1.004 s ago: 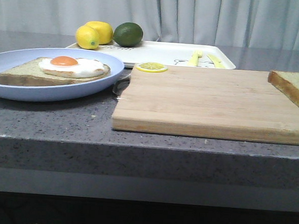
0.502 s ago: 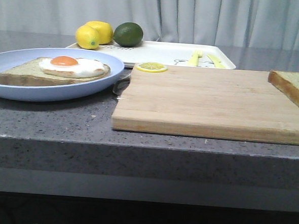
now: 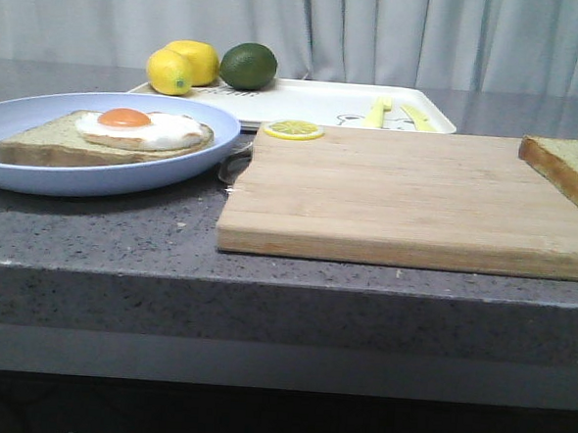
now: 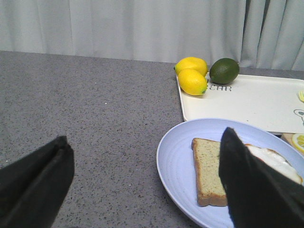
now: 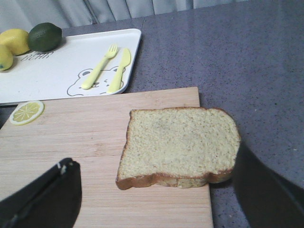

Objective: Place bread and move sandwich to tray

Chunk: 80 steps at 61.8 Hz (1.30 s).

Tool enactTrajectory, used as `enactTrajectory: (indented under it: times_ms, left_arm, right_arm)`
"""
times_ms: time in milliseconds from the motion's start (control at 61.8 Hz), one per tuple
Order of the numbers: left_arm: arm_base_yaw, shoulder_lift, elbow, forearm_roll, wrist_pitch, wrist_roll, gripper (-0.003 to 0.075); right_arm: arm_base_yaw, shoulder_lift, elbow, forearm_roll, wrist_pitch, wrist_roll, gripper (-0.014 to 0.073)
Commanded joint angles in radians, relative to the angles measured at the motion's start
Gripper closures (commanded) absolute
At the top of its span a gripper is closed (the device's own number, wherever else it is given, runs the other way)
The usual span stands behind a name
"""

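Two end effectors appear only in their own wrist views, each with fingers spread wide and nothing between them. The left end effector (image 4: pixel 145 183) is held to the left of the sandwich (image 4: pixel 237 168), a slice topped with a fried egg, lying on the blue plate (image 4: pixel 173 156) at the left of the tabletop (image 3: pixel 111 230). The right end effector (image 5: pixel 164 199) hangs over the bread (image 5: pixel 180 145), which lies flat on the right end of the cutting board (image 5: pixel 85 156), one edge reaching slightly past the board's side. The tray (image 3: pixel 316 102) sits behind the board, carrying two lemons (image 3: pixel 180 66), a lime (image 3: pixel 248 65) and a yellow fork and knife (image 3: pixel 393 113); a lemon slice (image 3: pixel 293 129) rests on the board's far corner.

Risks, as judged: a flat slice offers little to pinch, so the fingers may scrape the board or crush the crumb; once the slice is stacked, the egg could slide out during transfer; free tray area is limited by the fruit and cutlery.

Hidden or unclear: the front view crops the bread at its right edge and shows neither arm; the left end effector's dark finger covers much of the egg; the tray's print is only partly legible.
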Motion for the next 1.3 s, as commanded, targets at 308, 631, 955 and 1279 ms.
enactTrajectory:
  times_ms: [308,631,955,1279]
  left_arm:
    - [-0.003,0.011,-0.033,-0.001,-0.096,-0.002,0.0206]
    - [-0.003,0.011,-0.033,-0.001,-0.096,-0.002,0.0251]
    - [-0.003,0.011,-0.033,-0.001,-0.096,-0.002,0.0251]
    - [-0.003,0.011,-0.033,-0.001,-0.096,-0.002,0.0251]
  right_arm:
    - [-0.225,0.457,-0.36,0.015,0.095,0.005,-0.0057]
    - [-0.416,0.802,-0.563,0.167,0.299,-0.117,-0.0057]
    - [-0.416,1.016,-0.688,0.398,0.571,-0.372,0.0067]
    - [-0.416,1.086,-0.693,0.417,0.587,-0.388,0.0073]
